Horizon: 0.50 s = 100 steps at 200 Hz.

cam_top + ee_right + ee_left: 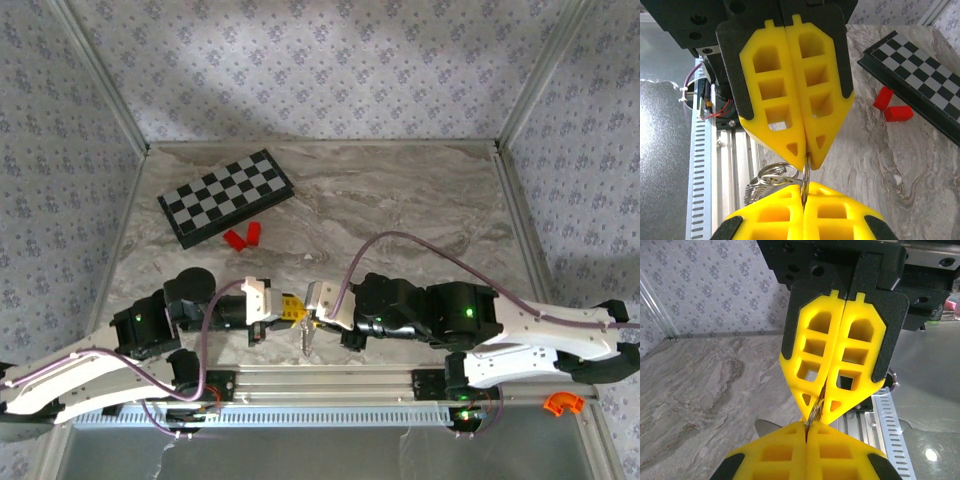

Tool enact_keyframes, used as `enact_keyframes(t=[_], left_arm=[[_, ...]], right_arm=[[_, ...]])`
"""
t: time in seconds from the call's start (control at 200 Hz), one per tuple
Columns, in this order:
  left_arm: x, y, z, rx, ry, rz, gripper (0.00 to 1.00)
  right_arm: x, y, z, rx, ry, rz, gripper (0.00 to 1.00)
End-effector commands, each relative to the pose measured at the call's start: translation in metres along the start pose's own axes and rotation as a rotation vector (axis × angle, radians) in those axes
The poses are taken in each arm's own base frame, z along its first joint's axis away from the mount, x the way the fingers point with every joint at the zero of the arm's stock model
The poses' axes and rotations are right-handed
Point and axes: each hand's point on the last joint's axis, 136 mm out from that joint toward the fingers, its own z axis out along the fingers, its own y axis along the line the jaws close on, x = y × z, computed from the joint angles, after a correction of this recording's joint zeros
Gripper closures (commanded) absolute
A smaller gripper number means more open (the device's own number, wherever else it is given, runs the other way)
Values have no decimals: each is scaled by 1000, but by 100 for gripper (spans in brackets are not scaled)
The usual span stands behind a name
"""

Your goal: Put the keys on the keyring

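My left pincer (pixel 806 429) and right pincer (pixel 803 193) are both closed on the keyring (pixel 803 176), tip to tip, over the worktop (pixel 880 150) front edge. If one pulls, the thin ring can slip and drop.

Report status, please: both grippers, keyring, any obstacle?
Both shut: left gripper and right gripper tip to tip, pinching keyring. Beside it, silvery bunch of keys and rings. Far off, not in way: chessboard, red blocks.
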Motion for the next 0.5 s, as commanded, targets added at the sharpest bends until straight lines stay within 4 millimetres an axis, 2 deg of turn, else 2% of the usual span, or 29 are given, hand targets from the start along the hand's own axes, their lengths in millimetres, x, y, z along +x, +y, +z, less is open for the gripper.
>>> enact_keyframes(t=[0.0, 0.03, 0.08, 0.105, 0.215, 0.405, 0.495], left_arm=[[-37, 2, -14, -15, -133, 1, 100], [-41, 0, -15, -9, -152, -2, 100], [-47, -2, -16, 4, -184, -6, 100], [-49, -3, -17, 9, -198, -9, 100], [-60, -6, -20, 28, -265, -16, 100], [-69, -11, -22, 60, -351, -18, 100], [-70, -13, -21, 79, -379, -31, 100]], right_arm=[[-17, 3, -14, -24, -101, 8, 98], [-18, 4, -15, -28, -122, 13, 95], [-32, 5, -20, -41, -207, 30, 90], [-26, 9, -15, -53, -210, 32, 89], [-35, 12, -19, -74, -304, 57, 86], [-41, 14, -25, -88, -368, 67, 86], [-42, 14, -26, -91, -375, 63, 91]])
